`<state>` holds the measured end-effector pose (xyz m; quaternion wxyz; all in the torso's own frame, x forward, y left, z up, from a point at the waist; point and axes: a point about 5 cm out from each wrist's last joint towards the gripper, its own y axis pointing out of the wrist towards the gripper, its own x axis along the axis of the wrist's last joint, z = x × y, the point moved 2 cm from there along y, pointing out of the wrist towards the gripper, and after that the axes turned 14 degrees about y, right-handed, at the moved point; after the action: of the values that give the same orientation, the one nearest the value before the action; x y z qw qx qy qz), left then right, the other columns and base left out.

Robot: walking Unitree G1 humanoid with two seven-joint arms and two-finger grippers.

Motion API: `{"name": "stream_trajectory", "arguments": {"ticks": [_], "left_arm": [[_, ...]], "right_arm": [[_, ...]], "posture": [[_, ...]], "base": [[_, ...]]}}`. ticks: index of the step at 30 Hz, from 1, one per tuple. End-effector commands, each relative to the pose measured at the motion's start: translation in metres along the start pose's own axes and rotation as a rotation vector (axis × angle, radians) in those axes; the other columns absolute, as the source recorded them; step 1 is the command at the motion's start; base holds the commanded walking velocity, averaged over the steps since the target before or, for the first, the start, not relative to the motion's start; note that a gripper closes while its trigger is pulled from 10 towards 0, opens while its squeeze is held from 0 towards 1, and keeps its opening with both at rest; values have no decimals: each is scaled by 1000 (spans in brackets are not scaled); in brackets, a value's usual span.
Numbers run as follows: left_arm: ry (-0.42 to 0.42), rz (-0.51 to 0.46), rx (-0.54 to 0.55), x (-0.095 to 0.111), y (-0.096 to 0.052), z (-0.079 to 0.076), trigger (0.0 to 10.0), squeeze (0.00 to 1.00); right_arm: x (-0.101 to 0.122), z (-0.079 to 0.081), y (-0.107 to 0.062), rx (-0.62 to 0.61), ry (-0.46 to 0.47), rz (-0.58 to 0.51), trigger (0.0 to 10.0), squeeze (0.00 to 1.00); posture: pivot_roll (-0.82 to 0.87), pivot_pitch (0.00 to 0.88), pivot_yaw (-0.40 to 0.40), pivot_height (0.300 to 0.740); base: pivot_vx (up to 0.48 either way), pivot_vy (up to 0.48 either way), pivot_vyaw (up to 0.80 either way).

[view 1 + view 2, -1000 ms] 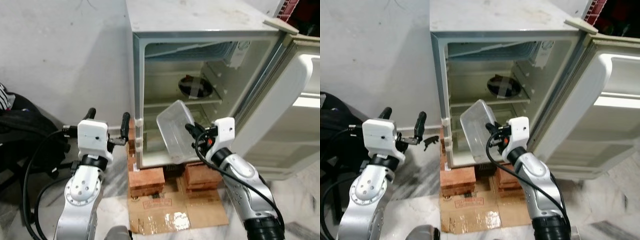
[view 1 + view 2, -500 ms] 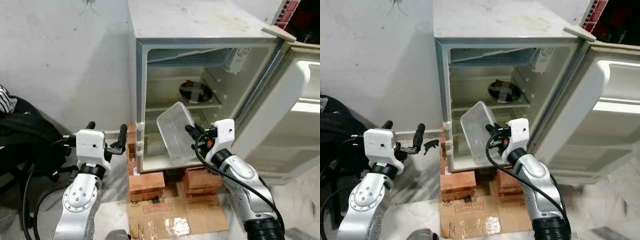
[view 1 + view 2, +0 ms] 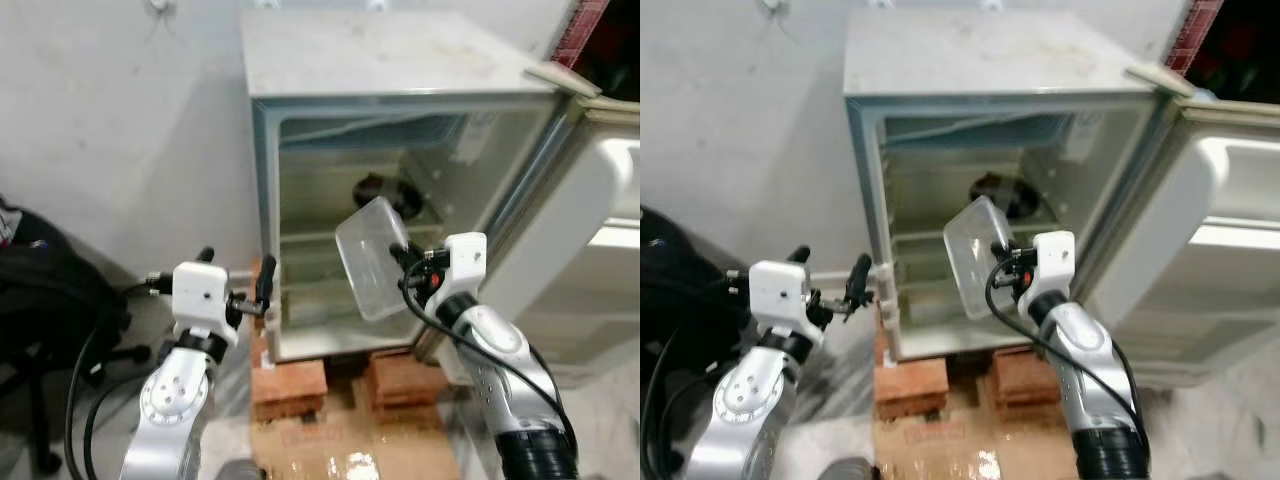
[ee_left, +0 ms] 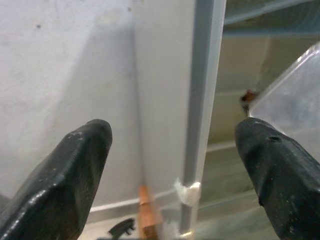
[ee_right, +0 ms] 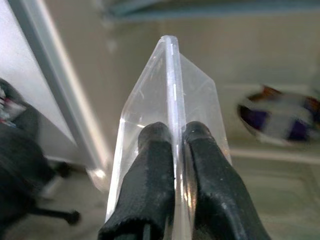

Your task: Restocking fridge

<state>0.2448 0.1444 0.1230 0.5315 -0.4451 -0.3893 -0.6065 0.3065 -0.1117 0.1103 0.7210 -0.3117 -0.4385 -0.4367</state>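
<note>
A small open fridge (image 3: pixel 262 200) stands on bricks against the wall, its door (image 3: pixel 590 230) swung out to the right. My right gripper (image 3: pixel 405 268) is shut on the rim of a clear plastic container (image 3: pixel 372 255), held tilted in front of the fridge opening at shelf height. The right wrist view has both fingers (image 5: pixel 155 165) pinching the container's edge (image 5: pixel 171 85). A dark bowl (image 3: pixel 385 195) sits on the upper shelf behind it. My left gripper (image 3: pixel 235 290) is open, level with the fridge's left frame (image 4: pixel 200 110), touching nothing.
Red bricks (image 3: pixel 290 385) and flattened cardboard (image 3: pixel 350 455) lie under and before the fridge. A black bag and chair (image 3: pixel 45 310) stand on the left by the white wall. A freezer box (image 3: pixel 380 125) fills the fridge's top.
The camera has shifted and moved closer. My right gripper has lifted the container higher and nearer the fridge opening. The left gripper has come nearer the fridge's left frame.
</note>
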Motion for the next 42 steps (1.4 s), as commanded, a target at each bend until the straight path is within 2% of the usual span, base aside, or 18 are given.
{"name": "stream_trajectory", "arguments": {"ticks": [1, 26, 29, 36, 40, 42], "left_arm": [[-16, -13, -29, 4, 2, -9, 10000, 0], [-33, 1, -35, 3, -3, -11, 10000, 0], [-33, -5, -30, 3, -3, -10, 10000, 0], [-30, 56, -19, -7, -9, -7, 10000, 0], [-26, 143, -15, -22, -18, -6, 10000, 0], [-27, 226, 4, -35, -26, -2, 10000, 0]], "right_arm": [[5, -15, -7, -57, -23, -13, 10000, 0], [0, -14, -5, -45, -26, 6, 10000, 0], [-1, -14, -5, -45, -27, 9, 10000, 0], [-3, -15, -6, -45, -26, 18, 10000, 0], [-4, -14, -5, -45, -25, 26, 10000, 0], [-6, -15, -3, -46, -23, 41, 10000, 0]], "posture": [[112, 0, -66, 740], [114, 0, -65, 740], [113, 0, -65, 740], [118, 0, -67, 740], [126, 0, -68, 740], [135, 0, -70, 740]], "base": [[289, 0, 0], [380, 0, 0], [0, 0, 0], [0, 0, 0], [0, 0, 0], [0, 0, 0]]}}
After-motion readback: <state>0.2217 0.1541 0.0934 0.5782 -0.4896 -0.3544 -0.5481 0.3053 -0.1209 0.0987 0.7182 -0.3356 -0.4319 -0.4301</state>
